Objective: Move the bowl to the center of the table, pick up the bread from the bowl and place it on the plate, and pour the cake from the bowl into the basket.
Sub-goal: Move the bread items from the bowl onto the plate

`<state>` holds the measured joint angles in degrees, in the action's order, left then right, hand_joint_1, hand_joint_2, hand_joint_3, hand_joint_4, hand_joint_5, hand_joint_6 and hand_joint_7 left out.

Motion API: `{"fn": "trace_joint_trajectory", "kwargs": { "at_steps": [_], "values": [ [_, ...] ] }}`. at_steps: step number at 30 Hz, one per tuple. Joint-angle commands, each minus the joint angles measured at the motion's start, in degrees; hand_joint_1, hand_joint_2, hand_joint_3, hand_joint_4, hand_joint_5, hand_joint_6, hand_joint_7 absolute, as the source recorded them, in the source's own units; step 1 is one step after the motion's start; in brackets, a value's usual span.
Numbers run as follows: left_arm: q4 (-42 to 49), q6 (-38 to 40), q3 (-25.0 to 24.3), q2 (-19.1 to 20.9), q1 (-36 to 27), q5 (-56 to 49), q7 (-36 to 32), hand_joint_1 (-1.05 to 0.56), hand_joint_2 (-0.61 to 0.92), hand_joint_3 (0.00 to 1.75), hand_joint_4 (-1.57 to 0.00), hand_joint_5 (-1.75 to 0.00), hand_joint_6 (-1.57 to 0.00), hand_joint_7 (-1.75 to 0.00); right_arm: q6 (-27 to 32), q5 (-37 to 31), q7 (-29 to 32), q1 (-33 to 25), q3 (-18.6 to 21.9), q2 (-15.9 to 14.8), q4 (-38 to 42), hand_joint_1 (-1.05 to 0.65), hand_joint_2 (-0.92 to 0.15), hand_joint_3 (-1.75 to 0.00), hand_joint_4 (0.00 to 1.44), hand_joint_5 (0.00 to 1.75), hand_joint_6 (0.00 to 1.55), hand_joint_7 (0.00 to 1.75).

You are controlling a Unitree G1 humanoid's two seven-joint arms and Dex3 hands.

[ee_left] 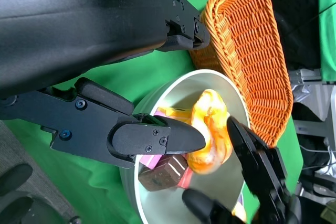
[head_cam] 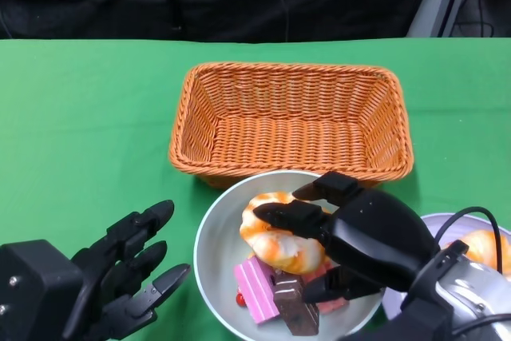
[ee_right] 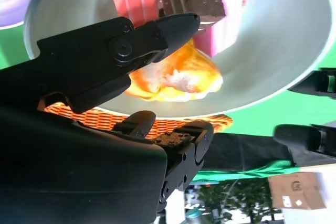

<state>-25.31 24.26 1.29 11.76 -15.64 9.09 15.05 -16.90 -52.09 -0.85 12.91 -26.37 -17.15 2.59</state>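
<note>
So bowl (head_cam: 214, 253) sits center; our right hand (head_cam: 343, 225) closing round the bread (head_cam: 279, 237), grip unconfirmed. Left hand (head_cam: 128, 269) open, lower left. Cake (head_cam: 275, 297), basket (head_cam: 291, 117) pending.

- The right hand (head_cam: 351, 233) covers part of the bread (head_cam: 275, 237); whether its fingers (head_cam: 291, 217) touch it is perhaps unclear.
- The plate (head_cam: 443, 225) is cut off by the head view's edge.
- The bowl's (head_cam: 215, 253) near rim runs off-frame.
</note>
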Motion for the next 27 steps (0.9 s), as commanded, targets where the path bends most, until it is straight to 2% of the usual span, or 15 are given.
{"fn": "trace_joint_trajectory", "kwargs": {
  "at_steps": [1,7,12,13,14,16,18,19,20,21,22,23,24,26,27],
  "values": [
    [-0.7,-0.4,0.0,0.7,-0.5,-0.7,-0.3,-0.68,0.92,0.35,-0.14,-0.16,-0.2,0.0,0.6,-0.7,2.1,1.4,-0.6,0.2,2.5,-0.47,-0.86,0.0,0.21,0.5,0.4,0.07],
    [-1.4,0.1,0.1,0.6,-0.6,-0.7,-0.5,-0.67,0.92,0.35,-0.15,-0.17,-0.21,0.0,1.5,-2.5,5.4,3.6,-1.8,0.4,7.1,-0.33,-0.9,-0.01,0.3,0.47,0.47,0.06],
    [-1.6,0.1,0.0,0.3,-0.9,-0.3,-0.5,-0.66,0.92,0.35,-0.14,-0.16,-0.21,0.0,0.7,-3.4,9.9,5.5,-2.4,0.5,11.6,-0.22,-0.85,0.0,0.65,0.36,0.72,0.07],
    [-1.7,0.1,0.1,0.4,-0.9,-0.4,-0.6,-0.66,0.92,0.35,-0.14,-0.16,-0.21,0.0,-0.1,-3.1,11.3,5.8,-2.4,0.5,12.7,-0.19,-0.86,0.0,0.77,0.39,0.82,0.1],
    [-1.8,0.2,0.0,0.4,-0.9,-0.3,-0.6,-0.66,0.92,0.35,-0.14,-0.16,-0.21,0.0,-1.3,-2.7,12.7,6.2,-2.5,0.4,13.9,-0.16,-0.88,-0.01,0.92,0.54,0.99,0.12],
    [-1.7,0.2,0.0,0.3,-0.9,-0.2,-0.6,-0.65,0.92,0.35,-0.14,-0.16,-0.21,0.0,-3.4,-1.3,14.6,6.6,-2.4,0.3,15.6,-0.15,-0.9,-0.01,1.0,0.81,1.17,0.1],
    [-1.9,0.4,0.0,0.3,-0.9,-0.2,-0.6,-0.65,0.92,0.35,-0.14,-0.16,-0.21,0.0,-5.0,-0.8,16.6,6.8,-2.4,0.3,16.7,-0.14,-0.91,-0.01,1.03,0.91,1.25,0.1],
    [-2.0,0.5,0.0,0.3,-0.9,-0.2,-0.7,-0.66,0.92,0.35,-0.14,-0.16,-0.21,0.0,-6.1,-0.7,18.5,6.8,-2.4,0.3,17.4,-0.14,-0.89,-0.08,0.97,1.31,1.21,0.47],
    [-2.1,0.6,-0.1,0.4,-0.9,-0.2,-0.7,-0.66,0.92,0.35,-0.14,-0.16,-0.21,0.0,-7.4,-0.4,20.2,6.8,-2.4,0.3,17.8,-0.13,-0.88,-0.16,0.95,1.57,0.93,1.19],
    [-2.1,0.5,-0.1,0.4,-0.9,-0.2,-0.6,-0.65,0.92,0.35,-0.14,-0.16,-0.21,0.0,-8.5,-0.2,21.9,6.8,-2.3,0.4,18.2,-0.12,-0.88,-0.19,0.95,1.65,0.82,1.46],
    [-2.0,0.4,-0.1,0.5,-0.9,-0.2,-0.5,-0.65,0.92,0.35,-0.14,-0.16,-0.21,0.0,-9.8,0.1,23.8,6.7,-2.2,0.5,18.4,-0.12,-0.88,-0.21,0.94,1.7,0.77,1.6],
    [-1.9,0.2,-0.1,0.6,-0.9,-0.3,-0.4,-0.65,0.92,0.35,-0.14,-0.16,-0.21,0.0,-10.9,0.1,25.7,6.7,-2.2,0.6,18.5,-0.1,-0.8,-0.35,0.95,1.72,0.74,1.67],
    [-1.8,0.0,-0.1,0.7,-0.9,-0.4,-0.3,-0.66,0.92,0.35,-0.14,-0.16,-0.21,0.0,-11.8,0.2,27.1,6.6,-2.1,0.6,18.4,-0.11,-0.63,-0.71,0.96,1.74,0.72,1.72],
    [-1.7,-0.1,0.0,0.8,-0.8,-0.7,-0.3,-0.66,0.92,0.36,-0.14,-0.16,-0.21,0.0,-13.6,0.5,29.5,6.4,-1.8,0.6,17.6,-0.07,-0.44,-1.03,0.97,1.74,0.72,1.74],
    [-1.6,-0.1,0.0,0.8,-0.7,-0.6,-0.3,-0.66,0.92,0.36,-0.14,-0.16,-0.21,0.0,-14.2,0.6,30.0,6.3,-1.6,0.5,16.8,-0.07,-0.4,-1.11,0.97,1.75,0.72,1.74]
  ]
}}
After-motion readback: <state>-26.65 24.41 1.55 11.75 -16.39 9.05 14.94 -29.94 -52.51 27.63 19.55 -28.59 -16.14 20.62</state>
